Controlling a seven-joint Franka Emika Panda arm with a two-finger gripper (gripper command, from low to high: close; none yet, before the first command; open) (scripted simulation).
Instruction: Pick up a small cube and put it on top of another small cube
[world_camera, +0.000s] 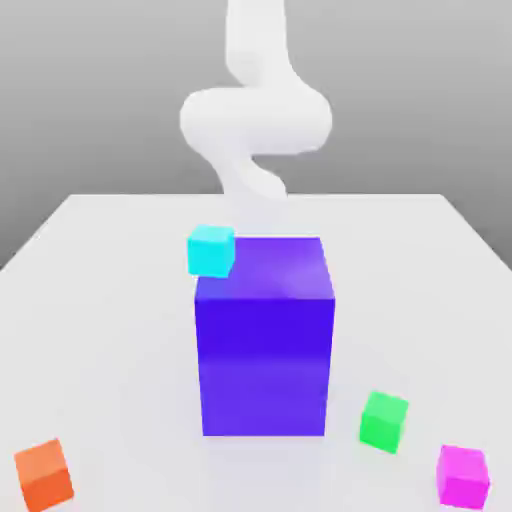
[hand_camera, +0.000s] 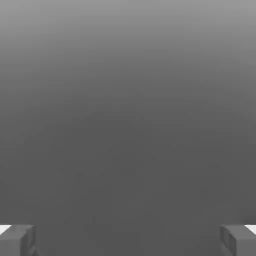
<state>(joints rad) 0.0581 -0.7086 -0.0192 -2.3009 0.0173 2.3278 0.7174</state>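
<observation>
In the exterior view, the small plain magenta cube (world_camera: 463, 475) sits on the white counter (world_camera: 100, 300), just beside the small plain green cube (world_camera: 384, 421), both off the big blue-violet block (world_camera: 265, 335) toward the view's right. In the hand view, the hand (hand_camera: 128, 240) is spread wide and empty. Judging by this, the approach is in hand; next, descend over the magenta cube.

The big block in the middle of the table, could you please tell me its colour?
The block is blue-violet, seen best in the exterior view.
</observation>
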